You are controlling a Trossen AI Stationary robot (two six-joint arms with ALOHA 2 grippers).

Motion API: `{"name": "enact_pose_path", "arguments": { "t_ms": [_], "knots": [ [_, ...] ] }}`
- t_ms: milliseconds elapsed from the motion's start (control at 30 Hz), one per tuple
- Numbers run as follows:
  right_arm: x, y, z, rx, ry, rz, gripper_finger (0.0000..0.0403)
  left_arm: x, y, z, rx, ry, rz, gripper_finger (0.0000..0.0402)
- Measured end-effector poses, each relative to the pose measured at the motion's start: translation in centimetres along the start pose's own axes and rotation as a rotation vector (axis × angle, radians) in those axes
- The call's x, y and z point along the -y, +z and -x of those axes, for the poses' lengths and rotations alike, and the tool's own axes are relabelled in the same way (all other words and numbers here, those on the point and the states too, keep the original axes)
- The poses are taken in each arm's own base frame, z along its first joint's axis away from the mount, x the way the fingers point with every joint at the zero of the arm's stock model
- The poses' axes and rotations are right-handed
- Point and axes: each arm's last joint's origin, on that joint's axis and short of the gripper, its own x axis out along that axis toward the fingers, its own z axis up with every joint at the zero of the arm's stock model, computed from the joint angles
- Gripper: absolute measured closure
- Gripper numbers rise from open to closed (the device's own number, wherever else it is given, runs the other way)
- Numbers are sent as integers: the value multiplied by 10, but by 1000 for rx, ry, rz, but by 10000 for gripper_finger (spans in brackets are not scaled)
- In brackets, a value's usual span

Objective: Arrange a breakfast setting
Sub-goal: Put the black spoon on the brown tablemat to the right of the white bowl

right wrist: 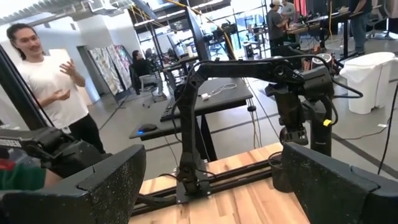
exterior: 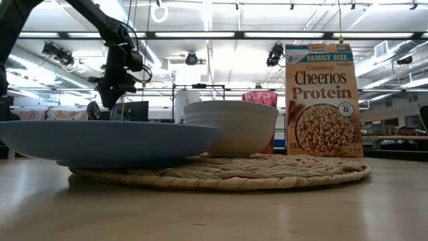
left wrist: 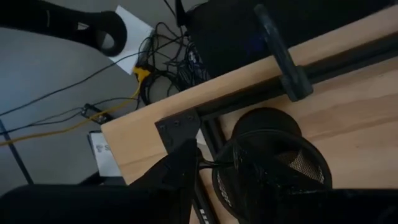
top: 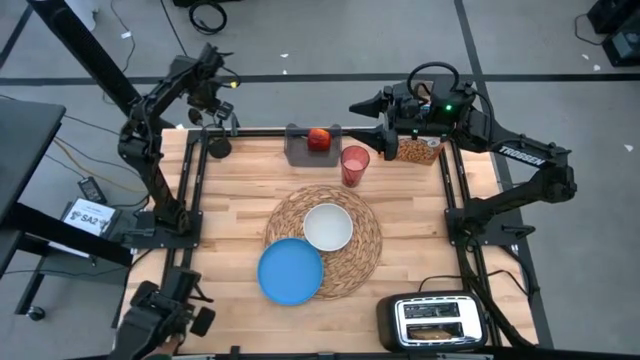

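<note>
A round straw placemat [top: 350, 262] lies mid-table. On it sit a white bowl [top: 328, 227] and, overlapping its near left edge, a blue plate [top: 291, 270]. A red apple [top: 319, 139] lies on a grey tray [top: 298, 150] at the far edge, with a translucent red cup [top: 354, 165] beside it. The Cheerios box [exterior: 324, 100] stands far right, under my right arm. A toast slice [top: 434, 329] sits in the toaster [top: 435, 320]. My right gripper [right wrist: 217, 186] is open and empty, above the far edge near the cup. My left gripper [top: 215, 122] hovers over a black mesh cup [left wrist: 273, 168] at the far left corner. I see no spoon.
Black frame rails [top: 195, 185] run along the table's left, right and far edges. The toaster stands at the near right corner. A person [right wrist: 53, 81] stands in the room beyond the table. Bare wood lies near the front left.
</note>
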Motion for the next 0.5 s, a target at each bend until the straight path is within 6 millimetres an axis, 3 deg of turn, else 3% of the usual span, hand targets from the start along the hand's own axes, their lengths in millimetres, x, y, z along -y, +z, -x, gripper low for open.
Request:
{"name": "enact_pose_path", "arguments": {
  "t_ms": [300, 500],
  "knots": [
    [5, 1, 1, 2, -4, 35, 28, -12, -1, 28, -27, 67, 55, 288],
    [6, 2, 2, -4, 20, 35, 28, -16, -6, 28, -80, 76, 65, 288]
  ]
}}
